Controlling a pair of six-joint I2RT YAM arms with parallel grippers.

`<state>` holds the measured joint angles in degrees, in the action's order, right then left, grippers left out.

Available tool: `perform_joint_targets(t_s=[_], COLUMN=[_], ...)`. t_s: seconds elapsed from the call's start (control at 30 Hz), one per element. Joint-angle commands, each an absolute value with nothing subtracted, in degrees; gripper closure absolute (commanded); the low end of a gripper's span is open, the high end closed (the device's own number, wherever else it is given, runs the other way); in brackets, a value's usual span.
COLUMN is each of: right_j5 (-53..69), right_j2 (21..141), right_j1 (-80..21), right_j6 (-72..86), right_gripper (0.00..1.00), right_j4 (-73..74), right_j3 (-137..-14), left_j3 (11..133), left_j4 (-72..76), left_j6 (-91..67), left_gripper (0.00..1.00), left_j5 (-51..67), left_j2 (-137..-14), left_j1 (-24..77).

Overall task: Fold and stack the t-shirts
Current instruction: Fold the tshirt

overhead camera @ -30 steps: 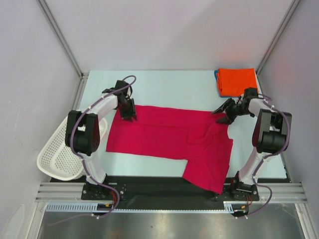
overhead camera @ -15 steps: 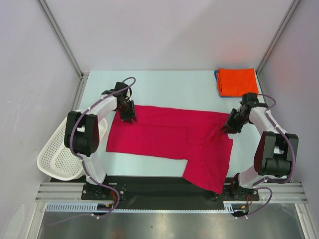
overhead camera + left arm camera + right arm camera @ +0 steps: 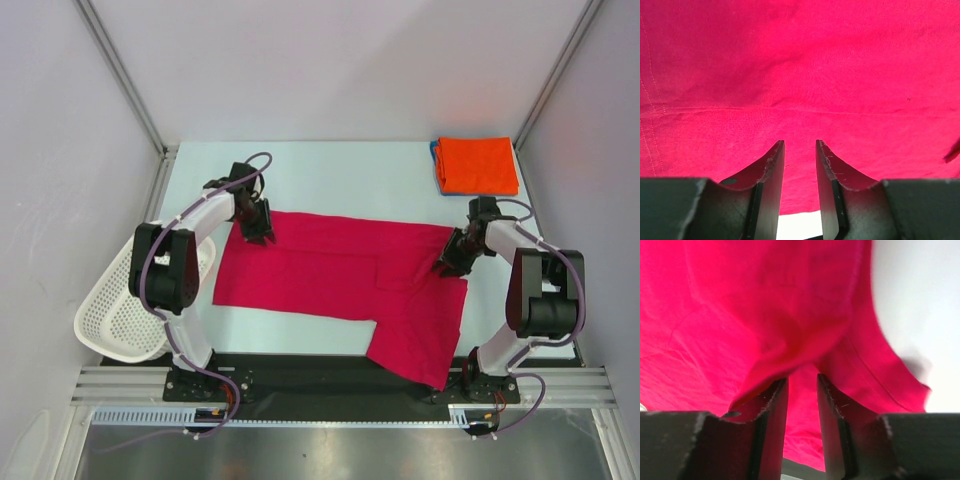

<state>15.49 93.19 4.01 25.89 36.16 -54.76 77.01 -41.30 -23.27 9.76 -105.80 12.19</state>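
Both pincers are part open over the crimson t-shirt, which lies spread out nearer than and left of the folded orange t-shirt.
The left gripper, jaws part open and empty, hovers over the crimson shirt's left part, inward of its far edge. The right gripper is part open beside a bunched-up fold at the edge closest to the orange one. Elsewhere the crimson cloth lies flat and part-folded, one panel extending nearer.

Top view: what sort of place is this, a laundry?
Probably a robot test cell, not a laundry: a left arm and right arm bolted to a metal rail, plain white panels boxing in the table, one crimson t-shirt spread out for folding.
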Motion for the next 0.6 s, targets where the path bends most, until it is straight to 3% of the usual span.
perform_joint_targets(t_s=[0.0,0.57], right_j5=[15.73,13.89], right_j2=[95.79,99.84], right_j1=[2.90,1.85], right_j6=[27.42,26.46], right_gripper=[0.63,0.65], right_j4=[32.00,33.31], right_j3=[-57.39,-62.67], left_j3=[78.93,79.10], left_j4=[-41.49,-41.40], left_j6=[-21.71,-21.62], left_gripper=[0.64,0.64], left_j5=[10.90,11.34], left_j2=[-104.41,-104.85], left_j1=[11.78,11.25])
